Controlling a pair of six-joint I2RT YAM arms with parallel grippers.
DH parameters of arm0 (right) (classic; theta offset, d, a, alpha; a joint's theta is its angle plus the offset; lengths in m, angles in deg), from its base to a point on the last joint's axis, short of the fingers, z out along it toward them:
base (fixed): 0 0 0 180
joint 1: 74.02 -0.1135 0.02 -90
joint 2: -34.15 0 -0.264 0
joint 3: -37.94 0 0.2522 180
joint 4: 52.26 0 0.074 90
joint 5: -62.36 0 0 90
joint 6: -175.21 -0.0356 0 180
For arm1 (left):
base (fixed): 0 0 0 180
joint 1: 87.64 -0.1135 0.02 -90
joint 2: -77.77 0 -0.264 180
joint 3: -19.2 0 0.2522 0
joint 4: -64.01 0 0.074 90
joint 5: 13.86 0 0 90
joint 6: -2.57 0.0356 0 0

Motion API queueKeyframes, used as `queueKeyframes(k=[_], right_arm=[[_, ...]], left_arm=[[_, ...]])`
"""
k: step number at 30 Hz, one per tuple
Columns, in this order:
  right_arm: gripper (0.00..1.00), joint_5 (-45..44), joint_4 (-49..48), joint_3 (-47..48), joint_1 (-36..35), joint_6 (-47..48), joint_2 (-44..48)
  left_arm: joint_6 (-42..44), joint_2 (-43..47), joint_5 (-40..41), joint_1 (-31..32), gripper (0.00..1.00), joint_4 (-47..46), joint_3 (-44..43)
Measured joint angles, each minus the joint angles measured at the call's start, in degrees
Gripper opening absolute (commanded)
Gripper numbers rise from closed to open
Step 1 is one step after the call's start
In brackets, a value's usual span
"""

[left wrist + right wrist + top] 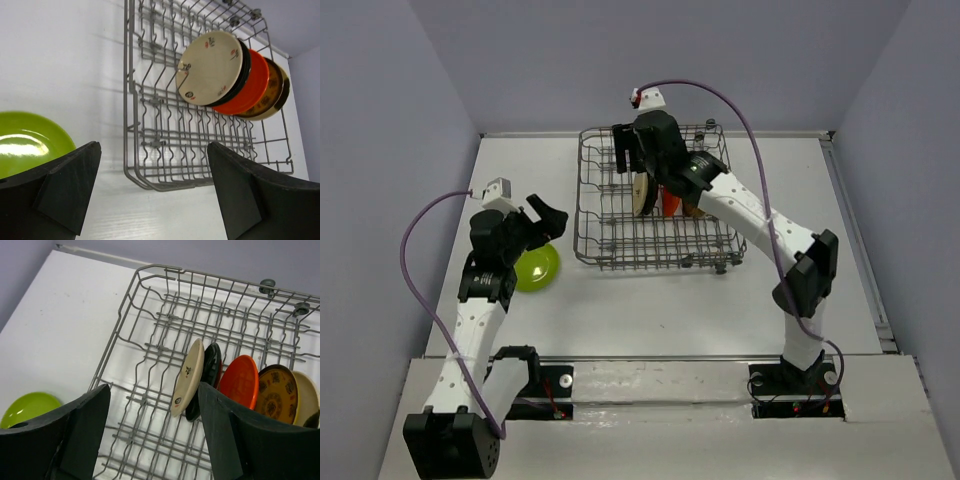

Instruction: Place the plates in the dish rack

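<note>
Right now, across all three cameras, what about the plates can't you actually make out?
Black plate: mostly hidden behind the front cream plate, both wrist views.
Lime green plate: left wrist view, cut by the frame edge and the left gripper's finger.
Plates in the dish rack, top view: largely covered by the right gripper; count unreadable.
Rear cream plate: right wrist view, cut by the frame edge.

A white table [650,310] sits enclosed by plain lavender-grey walls [570,60] on three sides
</note>
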Motion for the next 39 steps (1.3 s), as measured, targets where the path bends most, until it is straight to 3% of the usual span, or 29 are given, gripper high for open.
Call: queueKeyframes(k=[6, 8, 12, 17, 26, 32, 33, 39], right_arm=[[0.79, 4.04, -5.16, -16.02, -0.26, 2.75, 13.92], [0.78, 4.39, -5.38, -19.82, 0.04, 3.72, 16.81], [0.78, 6.91, -6.21, -25.62, 2.25, 4.26, 20.74], [0.78, 12.15, -8.24, -33.14, 8.57, 4.24, 26.23], [0.78, 19.47, -11.32, -37.94, 14.19, 3.32, 29.68], [0.77, 23.82, -12.83, -40.26, 16.33, 2.03, 30.56], [0.77, 24.37, -12.94, -40.37, 16.41, 1.86, 30.58], [0.77, 27.45, -14.36, -40.48, 16.52, 0.76, 30.58]], left_arm=[[-4.79, -2.54, -4.07, -5.73, 0.99, 0.42, 3.87], [-6.21, -2.47, -4.31, -10.36, 0.99, 1.81, 5.92], [-8.52, -0.59, 0.09, -16.7, 0.97, 6.71, 8.04], [-9.77, 0.68, 10.88, -17.11, 0.94, 11.82, 6.75], [-9.9, -13.51, 22.01, -17.2, 0.85, 16.87, 3.52], [-9.66, -19.93, 20.85, -17.25, 0.75, 16.09, 3.56], [-9.66, -20.5, 20.28, -17.25, 0.7, 15.56, 3.69], [-12.31, -23.74, 15.89, -17.25, 0.57, 8.7, 7.65]])
